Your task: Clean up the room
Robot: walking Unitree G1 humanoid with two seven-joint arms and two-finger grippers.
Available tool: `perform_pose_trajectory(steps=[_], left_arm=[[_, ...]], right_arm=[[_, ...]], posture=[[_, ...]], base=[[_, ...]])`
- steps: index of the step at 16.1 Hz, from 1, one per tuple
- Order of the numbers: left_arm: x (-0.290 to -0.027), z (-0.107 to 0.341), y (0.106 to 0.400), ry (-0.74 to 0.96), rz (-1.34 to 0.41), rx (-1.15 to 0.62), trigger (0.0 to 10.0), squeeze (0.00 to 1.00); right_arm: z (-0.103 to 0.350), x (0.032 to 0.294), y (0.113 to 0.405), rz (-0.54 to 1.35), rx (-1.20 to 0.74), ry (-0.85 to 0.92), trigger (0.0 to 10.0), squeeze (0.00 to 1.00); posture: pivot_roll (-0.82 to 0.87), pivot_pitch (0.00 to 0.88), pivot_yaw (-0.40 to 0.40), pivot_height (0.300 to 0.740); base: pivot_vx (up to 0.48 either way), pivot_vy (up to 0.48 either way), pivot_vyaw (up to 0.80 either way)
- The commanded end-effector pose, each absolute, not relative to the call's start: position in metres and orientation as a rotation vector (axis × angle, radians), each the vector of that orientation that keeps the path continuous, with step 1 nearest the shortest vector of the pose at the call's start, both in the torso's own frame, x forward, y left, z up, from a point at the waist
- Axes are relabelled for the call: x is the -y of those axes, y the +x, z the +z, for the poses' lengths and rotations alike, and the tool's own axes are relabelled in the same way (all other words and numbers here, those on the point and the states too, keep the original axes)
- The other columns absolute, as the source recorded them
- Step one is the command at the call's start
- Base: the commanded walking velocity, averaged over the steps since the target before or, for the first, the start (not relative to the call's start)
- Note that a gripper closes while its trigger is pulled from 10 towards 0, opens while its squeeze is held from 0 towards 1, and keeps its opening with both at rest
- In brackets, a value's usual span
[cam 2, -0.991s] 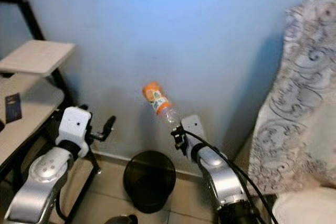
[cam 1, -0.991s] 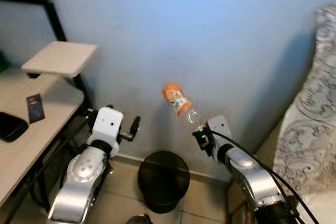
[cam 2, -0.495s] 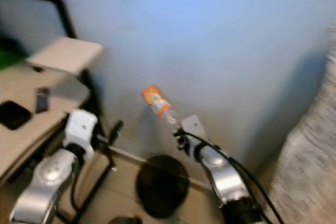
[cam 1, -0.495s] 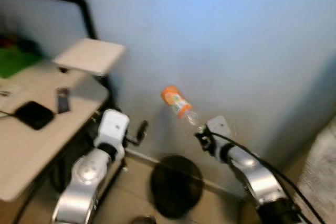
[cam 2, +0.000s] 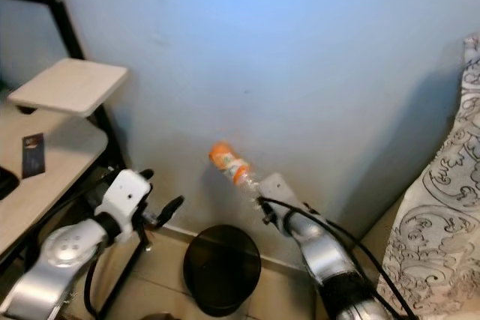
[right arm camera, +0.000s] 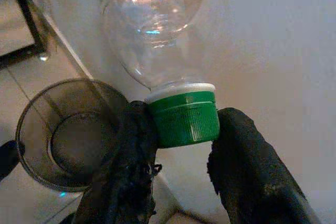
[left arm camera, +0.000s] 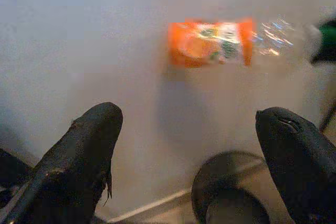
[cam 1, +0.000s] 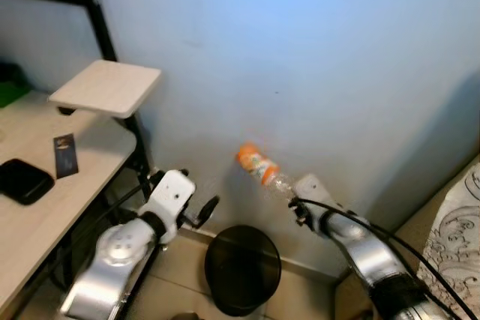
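Since half a second ago the blur has gone and the whole picture has swung back toward the right: the patterned cloth (cam 2: 442, 207) shows again at the right edge, and the wooden desk (cam 1: 45, 207) with its small raised shelf (cam 1: 105, 88) sits further left. That shift is the camera's. Against the arms themselves little has altered: the right gripper (right arm camera: 181, 129) still holds the plastic bottle (cam 1: 262, 168) by its green cap (right arm camera: 184, 116), the two black fingers (right arm camera: 241, 171) clamped on either side of it. The bottle (orange label at its far end, clear body toward the cap) tilts up and to the left, close to the pale blue wall (cam 1: 300, 50), and hangs above and slightly right of the black bin (cam 1: 242, 267).

The left gripper (left arm camera: 191, 156) is raised to the left of the bin, its fingers (left arm camera: 84, 150) spread wide apart with nothing between them; in its wrist view the bottle lies across the wall ahead and the bin's rim (left arm camera: 231, 187) shows below.

The bin stands on the tiled floor (cam 2: 165, 275) against the wall's skirting, its round mouth open upward. On its left the black desk frame (cam 1: 142, 170) comes near; on its right is a strip of bare floor, then the cloth. On the desk lie a dark flat device (cam 1: 19, 181) and a small dark card (cam 1: 65, 155).
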State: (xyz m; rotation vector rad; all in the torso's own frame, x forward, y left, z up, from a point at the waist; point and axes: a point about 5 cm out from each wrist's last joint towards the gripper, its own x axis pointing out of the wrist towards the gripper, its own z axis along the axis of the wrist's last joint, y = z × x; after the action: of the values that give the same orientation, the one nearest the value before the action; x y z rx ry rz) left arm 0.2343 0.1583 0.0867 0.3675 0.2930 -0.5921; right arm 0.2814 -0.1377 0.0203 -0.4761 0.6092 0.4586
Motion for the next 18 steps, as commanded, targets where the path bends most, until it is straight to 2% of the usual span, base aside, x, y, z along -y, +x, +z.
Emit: perform_pose_trajectory(steps=[1, 2, 3, 9, 16, 17, 18], left_arm=[[-0.154, 0.082, 0.232, 0.400, -0.670, -0.329, 10.0, 0.00], [-0.156, 0.080, 0.231, 0.434, -0.710, -0.353, 10.0, 0.00], [-0.166, 0.073, 0.227, 0.521, -0.801, -0.428, 10.0, 0.00], [-0.183, 0.061, 0.224, 0.665, -0.898, -0.520, 10.0, 0.00], [-0.182, 0.055, 0.222, 0.667, -0.921, -0.522, 10.0, 0.00], [-0.181, 0.054, 0.222, 0.667, -0.922, -0.519, 10.0, 0.00], [-0.181, 0.053, 0.222, 0.669, -0.924, -0.517, 10.0, 0.00]], right_arm=[[0.020, 0.140, 0.285, 0.466, -0.606, -0.517, 10.0, 0.00], [0.017, 0.139, 0.286, 0.484, -0.623, -0.538, 10.0, 0.00], [0.005, 0.136, 0.286, 0.553, -0.682, -0.638, 10.0, 0.00], [-0.013, 0.132, 0.285, 0.642, -0.810, -0.843, 10.0, 0.00], [-0.019, 0.127, 0.283, 0.661, -0.843, -0.854, 10.0, 0.00], [-0.019, 0.126, 0.283, 0.662, -0.843, -0.839, 10.0, 0.05], [-0.019, 0.125, 0.283, 0.660, -0.847, -0.818, 10.0, 0.72]], posture=[[0.08, 0.000, -0.046, 0.740], [0.08, 0.000, -0.046, 0.740], [0.08, 0.000, -0.047, 0.740], [0.09, 0.000, -0.055, 0.740], [0.09, 0.000, -0.060, 0.740], [0.09, 0.000, -0.060, 0.740], [0.09, 0.000, -0.059, 0.740]], base=[[0.000, 0.000, 0.00], [0.000, 0.000, 0.00], [0.000, 0.000, 0.00], [0.000, 0.000, 0.00], [0.000, 0.000, 0.00], [0.000, 0.000, 0.00], [0.000, 0.000, 0.00]])
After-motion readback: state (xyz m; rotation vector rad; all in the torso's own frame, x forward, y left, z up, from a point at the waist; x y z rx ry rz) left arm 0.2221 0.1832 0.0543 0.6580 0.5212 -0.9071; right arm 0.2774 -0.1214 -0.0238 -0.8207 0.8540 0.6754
